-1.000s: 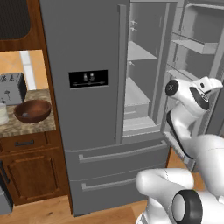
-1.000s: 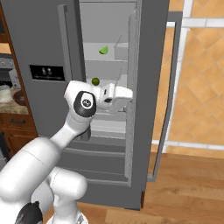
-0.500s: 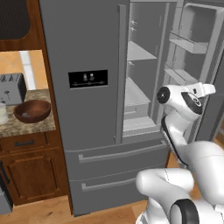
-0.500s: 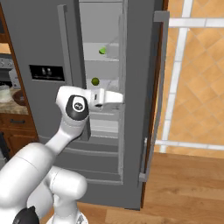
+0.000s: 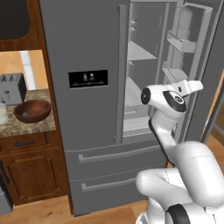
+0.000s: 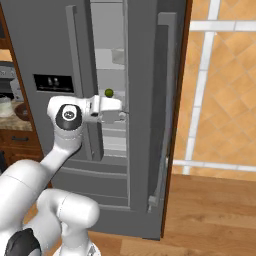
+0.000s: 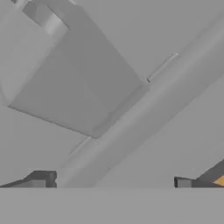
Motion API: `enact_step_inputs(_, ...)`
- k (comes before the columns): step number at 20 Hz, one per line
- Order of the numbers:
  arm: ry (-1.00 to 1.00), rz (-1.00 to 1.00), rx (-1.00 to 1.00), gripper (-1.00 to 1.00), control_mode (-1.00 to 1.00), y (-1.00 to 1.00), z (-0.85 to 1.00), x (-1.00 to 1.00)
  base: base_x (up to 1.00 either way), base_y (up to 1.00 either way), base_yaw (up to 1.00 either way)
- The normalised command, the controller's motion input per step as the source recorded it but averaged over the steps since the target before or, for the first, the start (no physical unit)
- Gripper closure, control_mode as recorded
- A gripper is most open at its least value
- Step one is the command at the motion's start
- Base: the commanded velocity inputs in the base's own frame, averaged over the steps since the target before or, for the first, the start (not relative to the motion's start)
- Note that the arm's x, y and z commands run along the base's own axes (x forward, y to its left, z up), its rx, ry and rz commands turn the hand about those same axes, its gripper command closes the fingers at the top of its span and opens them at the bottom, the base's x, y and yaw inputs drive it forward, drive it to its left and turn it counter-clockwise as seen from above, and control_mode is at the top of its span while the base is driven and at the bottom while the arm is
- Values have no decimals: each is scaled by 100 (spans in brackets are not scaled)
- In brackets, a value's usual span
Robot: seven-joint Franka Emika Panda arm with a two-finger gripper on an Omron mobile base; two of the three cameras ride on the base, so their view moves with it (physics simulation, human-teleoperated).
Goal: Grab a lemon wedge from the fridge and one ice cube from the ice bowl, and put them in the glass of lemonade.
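Note:
The fridge point(image 5: 87, 48) has its left door shut and its right door point(image 6: 150, 100) swung out. A small green lime point(image 6: 108, 92) sits on a shelf inside, just above my hand. My gripper point(image 6: 122, 114) points at the open door's inner edge, and it is also in the left base view point(image 5: 197, 85). Its fingertips point(image 7: 43, 179) stand wide apart with nothing between them, facing grey door panels. The dark reddish-brown ice bowl point(image 5: 33, 110) rests on the counter at the left. A pale glass of lemonade point(image 5: 2, 114) shows at the picture's left edge.
A grey toaster point(image 5: 11, 87) stands behind the bowl on the stone counter point(image 5: 30, 127), above wooden cabinets. The open door carries shelves point(image 5: 181, 43) on its inside. Two fridge drawers point(image 5: 113, 153) lie below, and there is wood floor point(image 6: 215, 215) to the right.
My hand has swung left and drawn back. The open fridge door has swung with it and now covers more of the opening in the right base view. The jaws stayed wide.

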Motion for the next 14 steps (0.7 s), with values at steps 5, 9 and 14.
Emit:
enact_step_inputs(5,31,-49,-6,-100,-100,-57,-2,6,0,0,0)
enact_step_inputs(9,6,-41,-2,-100,-100,-23,0,8,0,0,0)
enact_step_inputs(14,-2,-22,0,-100,-100,0,12,-48,0,0,0)
